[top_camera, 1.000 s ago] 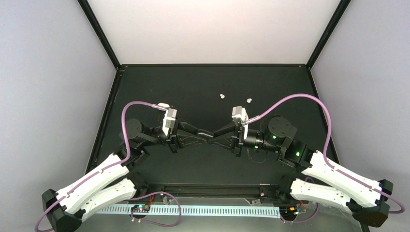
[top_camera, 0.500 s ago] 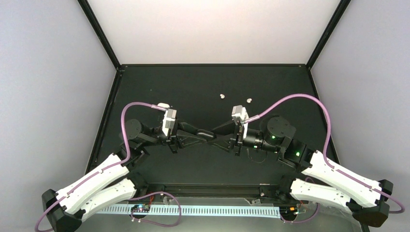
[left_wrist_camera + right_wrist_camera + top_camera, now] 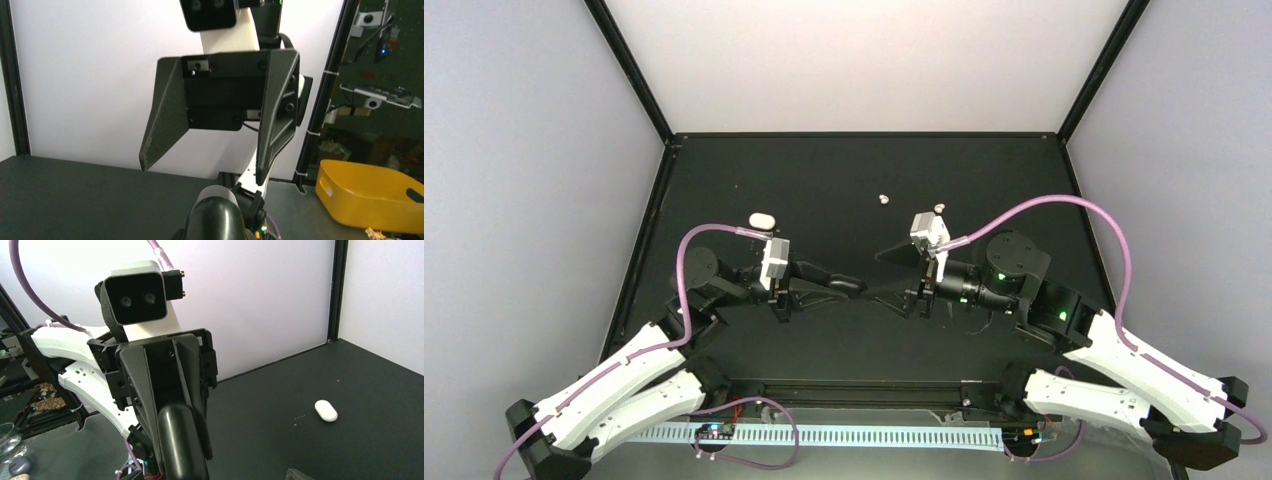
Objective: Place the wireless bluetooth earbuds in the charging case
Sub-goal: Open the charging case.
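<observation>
- Earbuds [image 3: 883,198]: 2 tiny white buds lie on the black table [image 3: 1004,170], in the upper centre of the overhead frame. 1 lies alone, a little right of centre. The other bud [image 3: 940,207] lies further right, just above the right wrist camera [image 3: 927,228]. They are apart from each other, no gripper touches them, and neither sits in a case.
- Charging case [image 3: 761,219]: you see a smooth white oval lying flat, left of centre in the overhead frame, just above the purple cable [image 3: 714,227] of the left arm. It also shows at the lower right of the right wrist frame. You cannot make out a seam or an opening at this size. It lies well apart from both buds.
- Left gripper [image 3: 856,287]: its fingers are closed together and point right, toward the middle of the overhead frame. A rounded black form at its tip fills the lower centre of the right wrist frame. You cannot tell whether that is something held or the fingers' own ends.
- Right gripper [image 3: 202,175]: its fingers are spread wide with nothing between them. It faces the left wrist camera head on, in the upper centre of that frame. In the overhead frame it points left, with the left gripper's tip near its lower finger. You cannot tell whether they touch.
- Yellow bin [image 3: 370,197]: it sits at the lower right of the left wrist frame, beyond the table's edge.
</observation>
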### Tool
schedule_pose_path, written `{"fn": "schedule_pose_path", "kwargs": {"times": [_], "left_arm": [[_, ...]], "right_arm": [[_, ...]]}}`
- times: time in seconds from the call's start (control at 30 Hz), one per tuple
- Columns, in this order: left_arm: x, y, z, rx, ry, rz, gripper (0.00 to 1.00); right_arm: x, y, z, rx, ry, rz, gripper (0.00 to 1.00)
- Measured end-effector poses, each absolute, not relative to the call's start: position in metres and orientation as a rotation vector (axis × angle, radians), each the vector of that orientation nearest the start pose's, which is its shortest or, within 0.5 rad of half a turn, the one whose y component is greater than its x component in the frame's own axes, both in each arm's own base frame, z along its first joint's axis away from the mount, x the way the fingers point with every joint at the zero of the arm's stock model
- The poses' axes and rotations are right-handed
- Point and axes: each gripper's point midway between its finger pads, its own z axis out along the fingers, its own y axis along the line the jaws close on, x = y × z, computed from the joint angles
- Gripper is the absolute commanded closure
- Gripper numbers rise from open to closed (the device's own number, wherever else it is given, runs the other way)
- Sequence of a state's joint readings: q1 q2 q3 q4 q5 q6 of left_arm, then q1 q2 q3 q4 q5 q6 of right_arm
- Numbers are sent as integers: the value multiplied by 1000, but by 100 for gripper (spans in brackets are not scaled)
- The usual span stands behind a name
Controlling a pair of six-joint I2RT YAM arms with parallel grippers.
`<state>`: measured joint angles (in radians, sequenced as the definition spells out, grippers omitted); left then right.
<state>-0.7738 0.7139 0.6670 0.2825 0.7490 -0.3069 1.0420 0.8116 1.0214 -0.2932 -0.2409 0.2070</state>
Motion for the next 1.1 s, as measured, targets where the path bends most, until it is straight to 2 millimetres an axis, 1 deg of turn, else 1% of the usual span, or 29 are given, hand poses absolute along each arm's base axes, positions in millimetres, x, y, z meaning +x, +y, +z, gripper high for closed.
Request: {"fn": "schedule_pose_path", "kwargs": {"times": [0.07, 0.13, 0.27, 0.47, 0.8, 1.1], "left_arm": [[106, -268, 377, 1010, 1200, -1362, 98], [105, -268, 375, 1025, 1203, -1354, 98], [104, -268, 377, 1040, 1191, -1340, 98], [103, -268, 375, 1055, 1192, -1338, 98], [104, -268, 373, 1059, 1193, -1323, 98], [103, -269, 369, 1071, 1208, -1329, 98]], "right_arm": [[119, 288, 395, -917, 1538, 1123, 25], [119, 292, 391, -935, 1547, 1121, 25], [121, 299, 380, -963, 1580, 1119, 25], [124, 303, 372, -970, 1613, 1106, 25], [129, 299, 374, -933, 1616, 1081, 26], [140, 291, 379, -860, 1616, 1024, 26]]}}
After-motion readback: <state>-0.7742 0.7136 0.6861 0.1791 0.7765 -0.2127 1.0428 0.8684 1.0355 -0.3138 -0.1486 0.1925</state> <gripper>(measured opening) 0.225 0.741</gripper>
